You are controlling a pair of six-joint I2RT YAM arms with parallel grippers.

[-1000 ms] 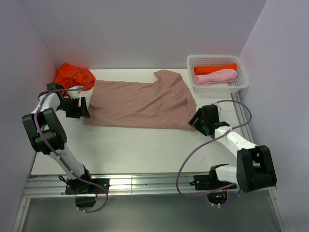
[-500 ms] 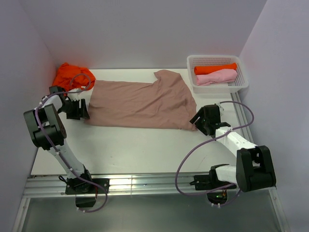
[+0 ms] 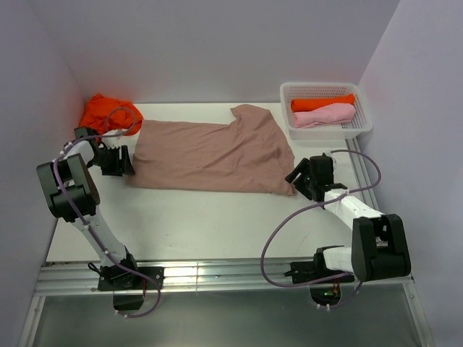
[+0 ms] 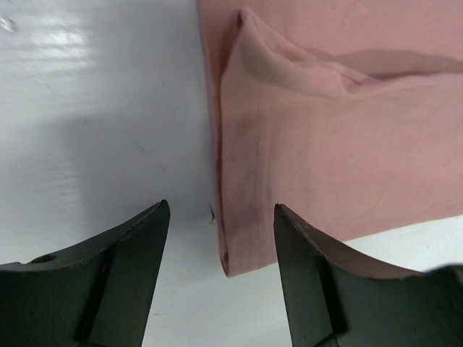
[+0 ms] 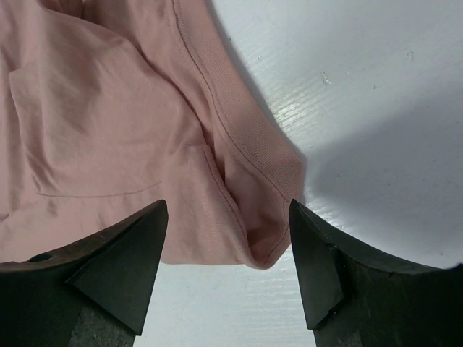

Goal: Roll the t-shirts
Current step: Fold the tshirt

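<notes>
You're seeing the rolled orange t-shirt [image 3: 322, 103] and rolled light pink t-shirt [image 3: 324, 115] sitting in the white mesh basket [image 3: 327, 132], the pinkish-brown t-shirt [image 3: 210, 155] lying flat and unrolled on the table [image 3: 188, 224], left gripper [image 3: 120, 160] and right gripper [image 3: 302, 176] gaping empty at its near corners, crumpled orange t-shirt [image 3: 107, 114] waiting far-left.

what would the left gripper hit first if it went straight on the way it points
Most likely the pinkish-brown t-shirt: its corner lies flat just ahead of the open left gripper.

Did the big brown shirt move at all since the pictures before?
No. The pinkish-brown t-shirt lies where it did: its sleeve corner keeps the same gap from the white basket in the top view.
</notes>
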